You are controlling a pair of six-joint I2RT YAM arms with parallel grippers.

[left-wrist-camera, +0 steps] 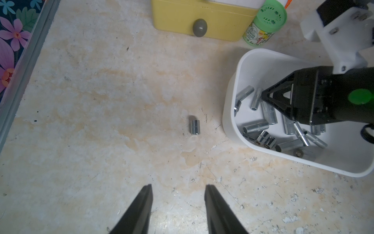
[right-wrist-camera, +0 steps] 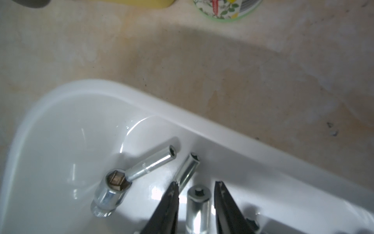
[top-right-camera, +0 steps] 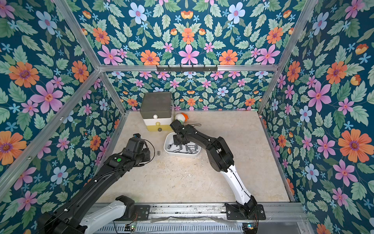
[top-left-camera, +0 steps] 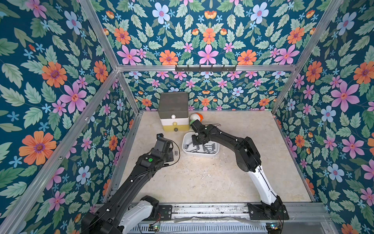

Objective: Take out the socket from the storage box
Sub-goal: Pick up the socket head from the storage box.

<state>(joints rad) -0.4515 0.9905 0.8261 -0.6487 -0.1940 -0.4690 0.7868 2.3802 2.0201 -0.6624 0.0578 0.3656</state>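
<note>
The white storage box (top-left-camera: 199, 154) (top-right-camera: 182, 154) lies near the table's middle with several chrome sockets (left-wrist-camera: 256, 127) in it. My right gripper (right-wrist-camera: 196, 182) reaches down into the box (right-wrist-camera: 182, 121). Its jaws stand open on either side of one upright socket (right-wrist-camera: 198, 204), with a thin gap showing on each side. A short wide socket (right-wrist-camera: 110, 192) and a slim one (right-wrist-camera: 153, 164) lie just beside it. One small socket (left-wrist-camera: 194, 127) (top-left-camera: 176, 152) stands on the table left of the box. My left gripper (left-wrist-camera: 179, 185) hovers open and empty, short of that socket.
The grey, white and yellow drawer tower (top-left-camera: 174, 113) stands at the back. A green-capped bottle (left-wrist-camera: 265, 24) lies beside the tower, just beyond the box. An aluminium frame rail (left-wrist-camera: 20, 66) runs along the table's left edge.
</note>
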